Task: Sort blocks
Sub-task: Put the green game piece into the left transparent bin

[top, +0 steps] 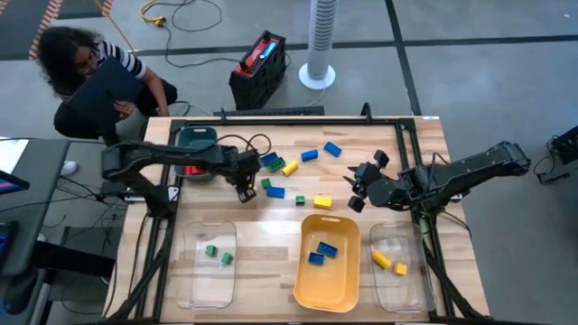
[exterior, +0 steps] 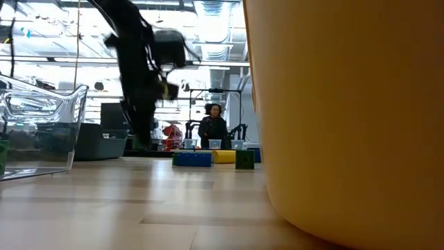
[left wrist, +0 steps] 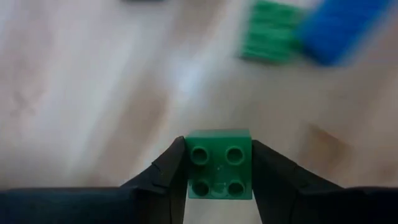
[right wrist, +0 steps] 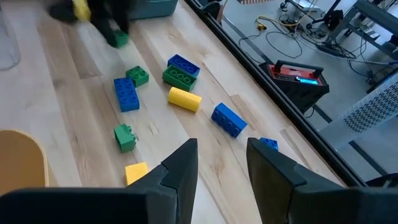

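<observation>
The left gripper [top: 246, 191] sits left of centre in the high view, just left of the loose blocks, and its two dark fingers [left wrist: 163, 176] are clamped on a small green block [left wrist: 219, 172], studs facing the wrist camera, low in the middle of that frame. The right gripper [top: 358, 187] hangs over bare wood right of centre, its fingers [right wrist: 184, 163] parted with nothing between them. Loose blocks lie across the upper middle of the high view: a blue block [top: 332, 149], a second blue block [top: 310, 155], a yellow block [top: 290, 168], a blue and green pair [top: 270, 162], and a yellow brick [top: 321, 201] just above the yellow tray [top: 303, 282]. That tray, at lower centre, holds two blue bricks [top: 321, 252]. The clear tray [top: 190, 280] at lower left holds two green bricks [top: 218, 254]; the clear tray on the right [top: 379, 287] holds two yellow ones [top: 387, 263]. A teal tray [top: 196, 137] stands at upper left
</observation>
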